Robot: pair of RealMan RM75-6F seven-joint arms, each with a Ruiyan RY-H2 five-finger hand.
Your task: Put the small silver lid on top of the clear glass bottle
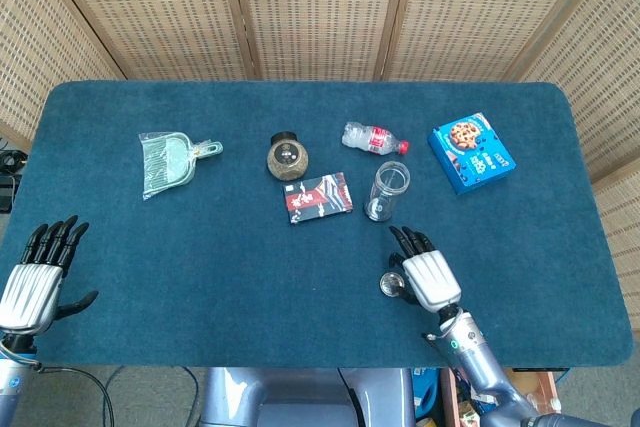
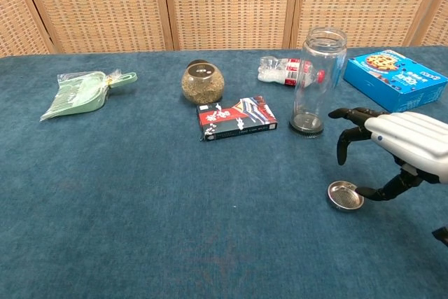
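The small silver lid (image 1: pixel 391 285) (image 2: pixel 346 195) lies flat on the blue table, in front of the clear glass bottle (image 1: pixel 387 190) (image 2: pixel 318 80), which stands upright and uncapped. My right hand (image 1: pixel 424 273) (image 2: pixel 400 147) hovers just right of the lid with fingers spread; its thumb reaches to the lid's right edge. It holds nothing. My left hand (image 1: pixel 33 278) is held open above the table's near left corner, far from both objects.
A red and black card box (image 1: pixel 318 197) (image 2: pixel 236 119) lies left of the bottle. Behind are a round jar (image 1: pixel 287 155), a lying plastic water bottle (image 1: pixel 374 138), a blue cookie box (image 1: pixel 471 152) and a green dustpan (image 1: pixel 170 161).
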